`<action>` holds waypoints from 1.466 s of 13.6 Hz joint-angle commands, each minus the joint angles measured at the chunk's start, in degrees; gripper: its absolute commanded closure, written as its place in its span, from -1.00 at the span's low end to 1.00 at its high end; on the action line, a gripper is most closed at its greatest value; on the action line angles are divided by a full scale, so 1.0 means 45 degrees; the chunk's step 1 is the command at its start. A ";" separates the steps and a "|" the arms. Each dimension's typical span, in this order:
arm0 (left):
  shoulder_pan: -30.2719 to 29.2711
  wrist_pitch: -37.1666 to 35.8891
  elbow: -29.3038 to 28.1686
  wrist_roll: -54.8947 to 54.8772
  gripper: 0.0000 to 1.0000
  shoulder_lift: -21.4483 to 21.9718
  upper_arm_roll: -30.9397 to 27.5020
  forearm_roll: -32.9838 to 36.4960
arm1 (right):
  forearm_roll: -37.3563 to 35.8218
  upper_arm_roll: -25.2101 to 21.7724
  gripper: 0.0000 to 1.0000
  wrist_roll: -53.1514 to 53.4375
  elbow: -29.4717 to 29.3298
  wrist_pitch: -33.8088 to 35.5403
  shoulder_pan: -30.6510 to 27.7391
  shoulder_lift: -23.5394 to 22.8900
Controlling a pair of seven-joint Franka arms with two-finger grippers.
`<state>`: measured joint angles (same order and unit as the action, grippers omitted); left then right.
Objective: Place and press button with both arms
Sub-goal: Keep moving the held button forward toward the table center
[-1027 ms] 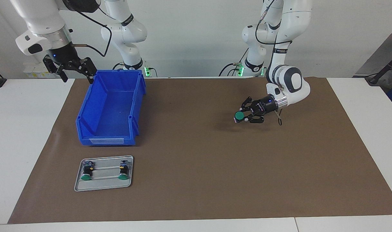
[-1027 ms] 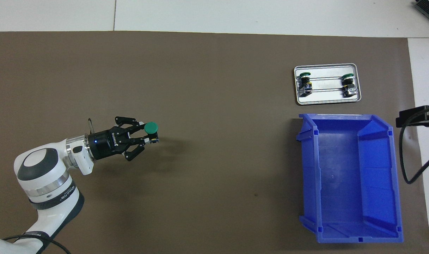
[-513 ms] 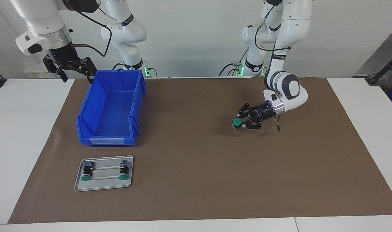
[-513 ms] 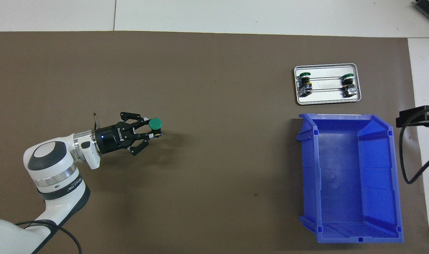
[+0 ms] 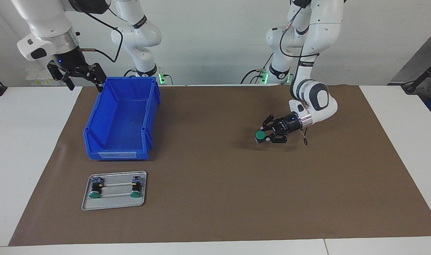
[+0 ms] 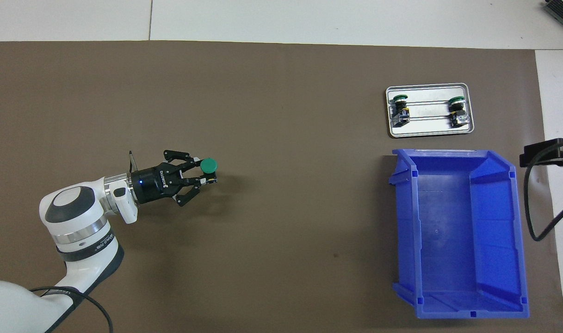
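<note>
Placement is not yet done: left claw point(image 5: 268, 135) grips the small green-capped black push-button point(image 5: 260, 135), cap up, low over the brown mat on the surface point(image 5: 215, 219). Release and pressing remain. Right claw point(image 5: 77, 75) waits spread and empty beside the blue plastic bin point(image 5: 121, 117).
</note>
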<state>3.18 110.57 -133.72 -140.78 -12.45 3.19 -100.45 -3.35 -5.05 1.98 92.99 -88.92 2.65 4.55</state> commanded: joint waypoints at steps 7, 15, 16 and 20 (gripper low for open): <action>0.0290 -0.0937 0.0008 -0.1371 1.00 -0.1217 -0.0103 -0.0880 | 0.0179 0.0087 -1.00 -0.0049 0.0293 -0.0143 -0.0119 0.0259; 0.0309 -0.1172 -0.0148 -0.1957 1.00 -0.1354 -0.0103 -0.0998 | 0.0198 0.0106 -1.00 -0.0068 0.0293 -0.0143 -0.0119 0.0259; 0.0309 -0.1172 -0.0167 -0.1957 1.00 -0.1374 -0.0103 -0.1017 | 0.0198 0.0106 -1.00 -0.0068 0.0293 -0.0143 -0.0119 0.0259; 0.0485 -0.1094 -0.0187 -0.1976 1.00 -0.1510 -0.0122 -0.1017 | 0.0198 0.0106 -1.00 -0.0068 0.0293 -0.0143 -0.0119 0.0259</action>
<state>4.25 106.09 -134.43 -147.93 -18.63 3.21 -103.64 -3.35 -5.05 1.98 92.99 -88.92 2.65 4.55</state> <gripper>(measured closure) 0.661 0.000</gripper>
